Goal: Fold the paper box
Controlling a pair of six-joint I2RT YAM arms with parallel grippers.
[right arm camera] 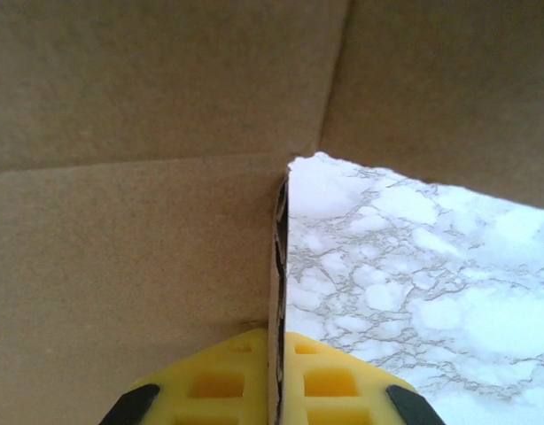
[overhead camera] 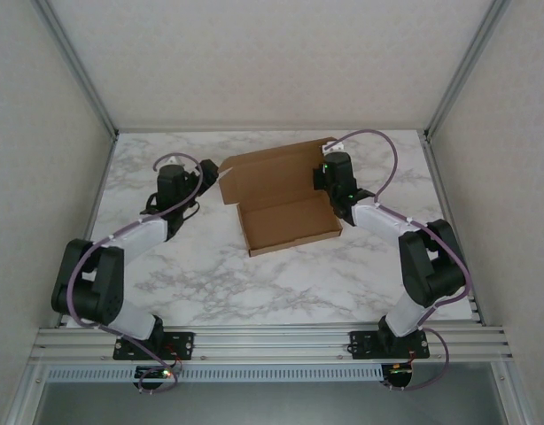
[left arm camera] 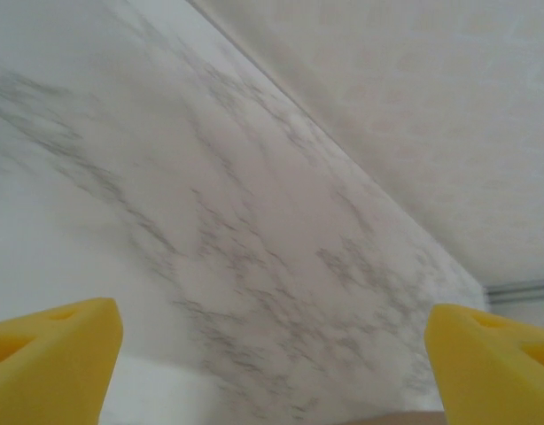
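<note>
The paper box [overhead camera: 285,212] rests open-side up on the bench [overhead camera: 254,292]. Its lid is hinged along its far side and leans back. Its long axis runs left to right, the right end slightly farther. The right claw [right arm camera: 279,354] is pinched tight on its lid's right edge. The left claw [left arm camera: 272,354] gapes wide and empty just beside its left lid corner. The cardboard looks light, stiff across panels and weak at creases, so it is best gripped by wall edges or flaps.
</note>
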